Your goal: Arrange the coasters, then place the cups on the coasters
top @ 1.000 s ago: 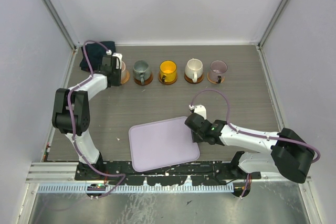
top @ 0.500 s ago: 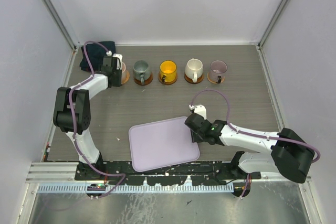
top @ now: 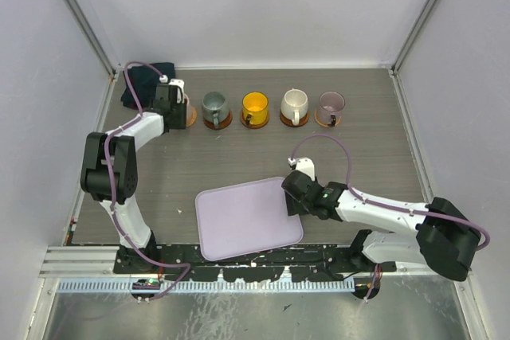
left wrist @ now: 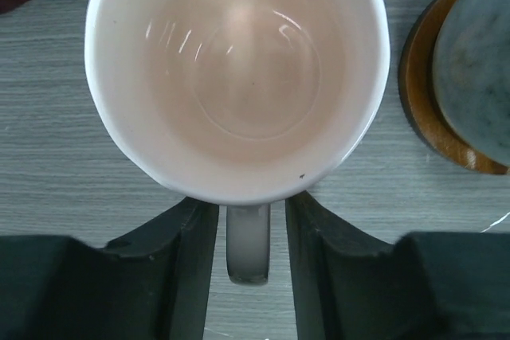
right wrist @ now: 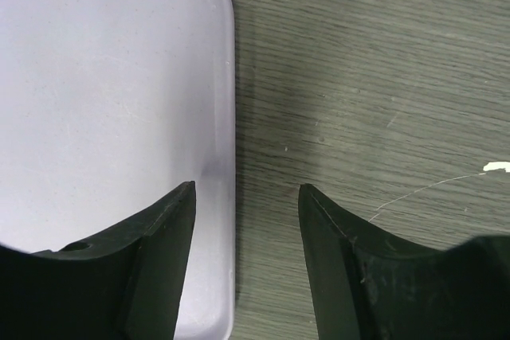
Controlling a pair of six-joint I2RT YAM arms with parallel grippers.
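- At the upper left of the overhead frame, the left gripper (top: 175, 106) hangs over the pale pink cup (left wrist: 239, 77). Its fingers (left wrist: 191, 260) stand apart on both sides of the handle (left wrist: 248, 248), slim gaps showing, gripping nothing, likely because the cup now sits at the end of the row.
- The cup stands upright, axis vertical, handle toward the bottom of the wrist frame. Its coaster (top: 192, 117) peeks out beneath.
- Lower centre, the right gripper (right wrist: 243, 197) straddles the lilac tray's (right wrist: 103, 77) edge, jaws apart, holding nothing.

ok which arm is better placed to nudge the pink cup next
Left. The left gripper has jaws either side of the pink cup handle; the right gripper is away at the tray edge.
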